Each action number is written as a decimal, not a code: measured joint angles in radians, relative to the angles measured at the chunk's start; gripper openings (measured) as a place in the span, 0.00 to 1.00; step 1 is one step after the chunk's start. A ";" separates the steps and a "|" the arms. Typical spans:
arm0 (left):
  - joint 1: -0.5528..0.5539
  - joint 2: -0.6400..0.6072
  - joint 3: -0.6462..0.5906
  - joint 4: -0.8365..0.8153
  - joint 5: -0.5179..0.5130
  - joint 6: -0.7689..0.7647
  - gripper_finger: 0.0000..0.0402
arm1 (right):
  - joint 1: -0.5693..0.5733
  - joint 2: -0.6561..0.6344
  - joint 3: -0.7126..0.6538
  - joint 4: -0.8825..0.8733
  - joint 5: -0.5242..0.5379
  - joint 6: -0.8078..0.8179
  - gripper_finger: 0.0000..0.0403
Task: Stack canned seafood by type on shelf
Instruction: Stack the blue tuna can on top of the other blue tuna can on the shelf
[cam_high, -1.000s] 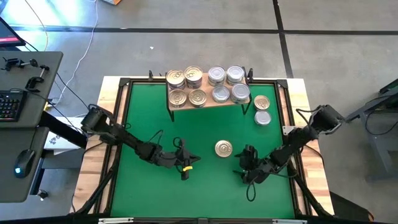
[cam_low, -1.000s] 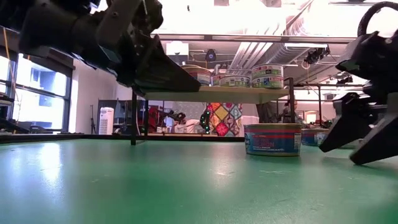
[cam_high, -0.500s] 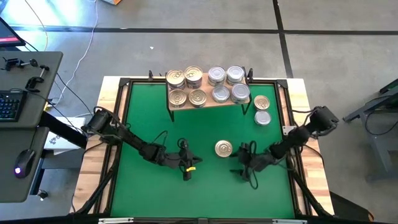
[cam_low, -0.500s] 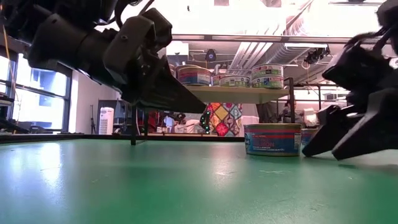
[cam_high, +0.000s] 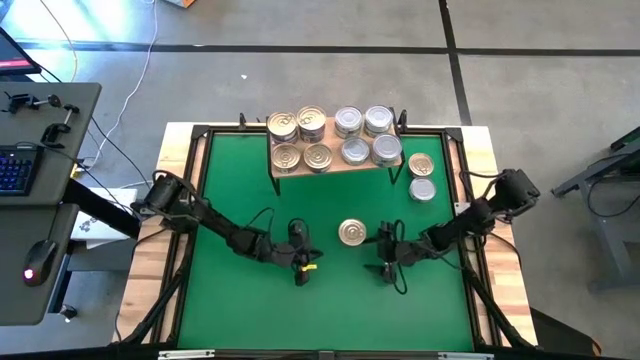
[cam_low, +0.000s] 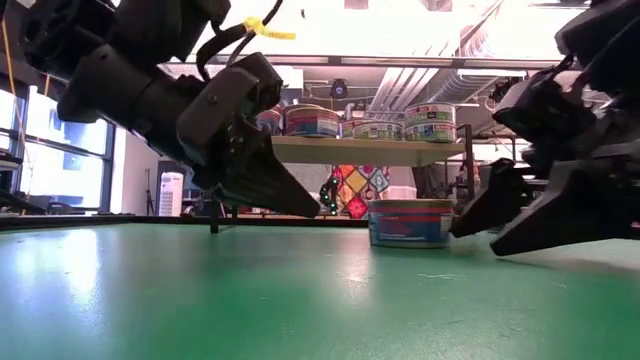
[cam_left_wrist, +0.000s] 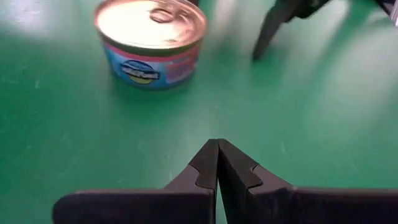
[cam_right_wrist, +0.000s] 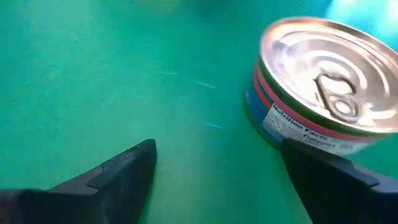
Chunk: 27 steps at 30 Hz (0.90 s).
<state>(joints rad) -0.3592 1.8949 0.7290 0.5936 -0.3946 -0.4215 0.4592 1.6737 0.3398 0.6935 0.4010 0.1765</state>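
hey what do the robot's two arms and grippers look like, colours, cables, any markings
Both arms are dark, jointed and slim, with black cables looping alongside. The left gripper has matte black wedge fingers tapering to points, and a yellow tag near its wrist. The right gripper has the same black tapered fingers.

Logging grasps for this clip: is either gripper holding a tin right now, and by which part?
Nothing is held. The left gripper is shut and empty; the right gripper is open beside the lone gold-lidded tin, one finger touching its side.
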 joint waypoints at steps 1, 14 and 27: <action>0.001 0.006 0.000 0.005 -0.001 0.007 0.00 | -0.009 0.000 0.001 -0.005 0.003 0.010 0.85; 0.106 0.009 0.000 -0.012 -0.080 -0.098 0.00 | -0.079 -0.047 -0.052 -0.089 -0.024 0.144 0.85; 0.197 0.180 0.088 0.220 0.047 0.016 0.00 | -0.277 -0.040 -0.066 0.106 -0.177 -0.045 0.85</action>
<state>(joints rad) -0.1619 2.0752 0.8167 0.8139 -0.3481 -0.4059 0.1820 1.6338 0.2734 0.7996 0.2243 0.1317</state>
